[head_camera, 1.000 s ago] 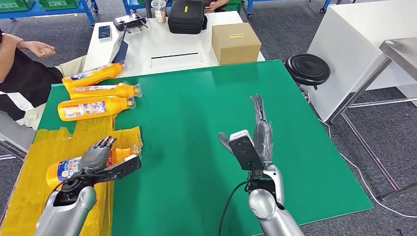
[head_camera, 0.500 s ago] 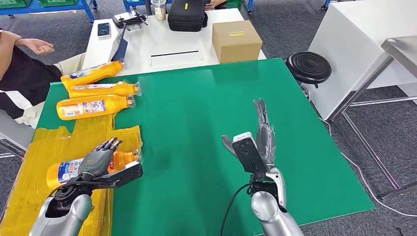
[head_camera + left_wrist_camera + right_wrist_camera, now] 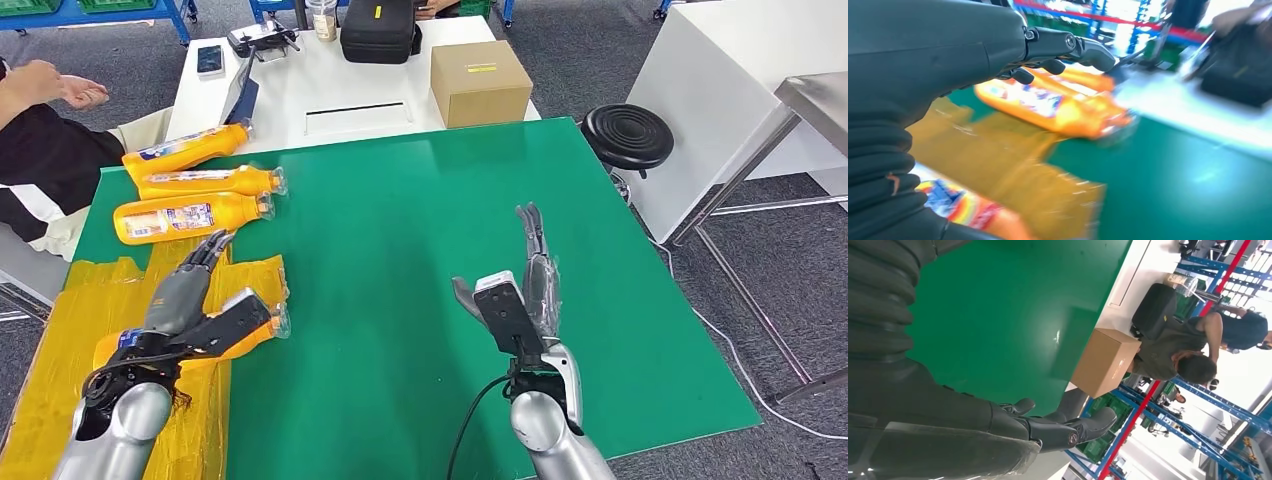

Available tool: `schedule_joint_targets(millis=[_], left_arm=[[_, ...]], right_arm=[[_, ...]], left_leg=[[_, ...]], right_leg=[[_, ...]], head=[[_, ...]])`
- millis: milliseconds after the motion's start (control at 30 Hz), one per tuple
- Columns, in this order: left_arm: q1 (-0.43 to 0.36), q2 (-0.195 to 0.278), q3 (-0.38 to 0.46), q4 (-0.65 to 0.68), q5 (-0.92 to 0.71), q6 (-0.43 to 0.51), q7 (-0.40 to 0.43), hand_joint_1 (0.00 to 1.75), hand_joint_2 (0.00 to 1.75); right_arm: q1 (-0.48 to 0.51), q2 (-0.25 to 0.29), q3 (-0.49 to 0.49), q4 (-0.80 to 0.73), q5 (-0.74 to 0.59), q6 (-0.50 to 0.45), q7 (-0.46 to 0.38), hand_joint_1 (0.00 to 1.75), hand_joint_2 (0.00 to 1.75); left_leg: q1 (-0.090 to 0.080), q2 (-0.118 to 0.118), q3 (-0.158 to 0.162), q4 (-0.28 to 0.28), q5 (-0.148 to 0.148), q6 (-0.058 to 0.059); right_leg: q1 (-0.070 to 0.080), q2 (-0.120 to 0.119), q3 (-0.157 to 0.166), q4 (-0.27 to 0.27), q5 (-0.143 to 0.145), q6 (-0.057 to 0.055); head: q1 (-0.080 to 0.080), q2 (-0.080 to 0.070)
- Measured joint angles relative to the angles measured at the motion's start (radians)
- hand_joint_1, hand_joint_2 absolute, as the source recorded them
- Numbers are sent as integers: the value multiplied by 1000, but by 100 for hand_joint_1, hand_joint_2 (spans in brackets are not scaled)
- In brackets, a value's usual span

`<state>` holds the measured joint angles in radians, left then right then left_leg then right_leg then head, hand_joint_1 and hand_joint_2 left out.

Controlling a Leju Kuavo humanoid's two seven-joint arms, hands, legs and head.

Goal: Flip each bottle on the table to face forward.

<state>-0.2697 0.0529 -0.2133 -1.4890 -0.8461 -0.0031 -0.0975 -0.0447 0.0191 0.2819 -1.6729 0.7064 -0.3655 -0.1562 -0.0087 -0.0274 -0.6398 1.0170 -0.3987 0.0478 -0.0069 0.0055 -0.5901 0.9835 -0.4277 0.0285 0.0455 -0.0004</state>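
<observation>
Nearest bottle point(image 3: 262, 322), on the yellow sheet point(image 3: 80, 310) at the surface's left edge: mostly hidden behind the left hand point(image 3: 190, 300); only its orange neck end and a scrap of label were visible. There was no contact between hand and bottle.
Left wrist view: motion-blurred; labels on the orange bottles point(image 3: 1058, 102) were unreadable.
Person point(image 3: 40, 160) beyond the left edge: cut off by the frame.
Phone point(image 3: 211, 61): too small for detail.
</observation>
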Motion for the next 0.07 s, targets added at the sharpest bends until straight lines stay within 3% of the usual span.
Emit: schedule_joint_targets(millis=[67], left_arm=[[0,-3,9,-26,104,0,-35,0,175]], right_arm=[[1,1,-4,-2,-16,0,-11,0,175]], left_leg=[[0,0,0,0,0,0]], right_leg=[[0,0,0,0,0,0]], head=[[0,0]])
